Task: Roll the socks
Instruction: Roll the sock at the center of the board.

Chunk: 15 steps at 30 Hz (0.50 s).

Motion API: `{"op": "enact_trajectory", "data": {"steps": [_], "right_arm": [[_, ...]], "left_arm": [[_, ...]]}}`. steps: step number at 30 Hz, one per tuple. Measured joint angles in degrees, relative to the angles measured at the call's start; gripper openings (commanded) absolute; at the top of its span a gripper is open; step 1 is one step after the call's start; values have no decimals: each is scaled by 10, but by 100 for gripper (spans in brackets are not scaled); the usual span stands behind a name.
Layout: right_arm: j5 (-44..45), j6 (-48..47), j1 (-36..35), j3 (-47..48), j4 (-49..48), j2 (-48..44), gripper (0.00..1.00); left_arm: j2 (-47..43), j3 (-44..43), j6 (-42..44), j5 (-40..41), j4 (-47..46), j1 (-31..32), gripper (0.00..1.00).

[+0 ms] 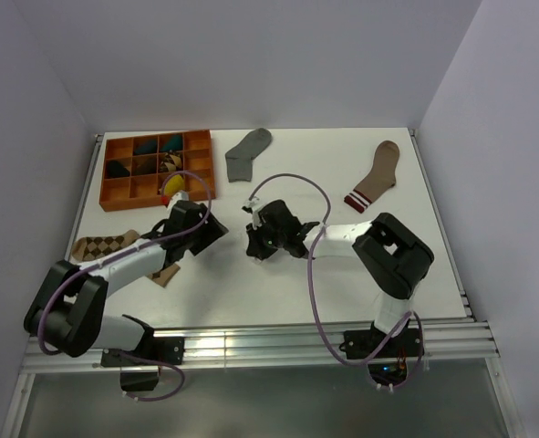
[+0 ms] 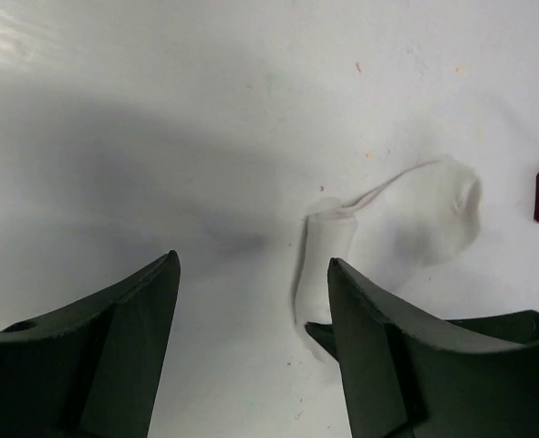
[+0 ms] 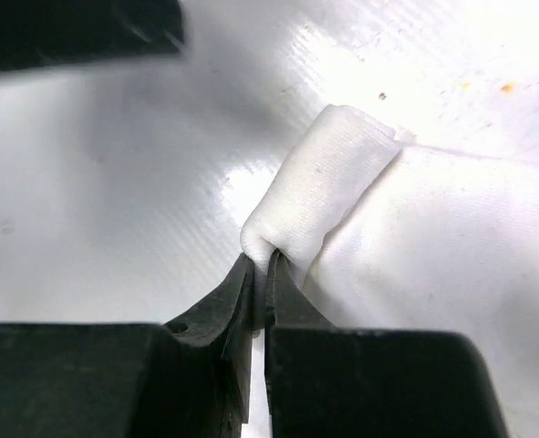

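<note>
The white sock (image 3: 319,187) lies on the white table, one end rolled into a short tube, the rest flat (image 3: 451,246). My right gripper (image 3: 264,265) is shut on the near end of the roll; in the top view it (image 1: 253,245) is at mid-table. The roll also shows in the left wrist view (image 2: 328,260), just beyond the right fingertip. My left gripper (image 2: 253,259) is open and empty, a little left of the roll, and in the top view (image 1: 216,228) it faces the right gripper. The grey sock (image 1: 249,151) lies flat at the back. The black sock is out of view.
An orange compartment tray (image 1: 114,196) holding small items stands at the back left. A tan-and-brown diamond-patterned sock (image 1: 105,246) lies under the left arm. A brown sock with a striped cuff (image 1: 376,178) lies at the back right.
</note>
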<state>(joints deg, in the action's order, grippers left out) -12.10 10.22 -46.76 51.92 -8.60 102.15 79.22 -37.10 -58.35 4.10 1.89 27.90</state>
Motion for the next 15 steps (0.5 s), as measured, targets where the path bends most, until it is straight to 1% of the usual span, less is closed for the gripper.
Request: {"op": "enact_trajectory", "data": {"steps": [3,6,8,10,15], "right_arm": [[-96,28,40,-15,-20,1,0],[-178,56,72,-21,-38,15,0],[-228,75,88,-21,-55,30,2],[-276,97,102,-22,-73,46,4],[-358,129,130,-23,-96,74,4]], "left_arm": [[-26,29,-11,5,-19,-13,71],[-25,38,-12,-5,-43,-13,70],[-20,40,-11,-17,-61,-11,70],[-8,40,-12,-24,-82,-3,69],[31,40,-16,-34,-111,35,67]]}}
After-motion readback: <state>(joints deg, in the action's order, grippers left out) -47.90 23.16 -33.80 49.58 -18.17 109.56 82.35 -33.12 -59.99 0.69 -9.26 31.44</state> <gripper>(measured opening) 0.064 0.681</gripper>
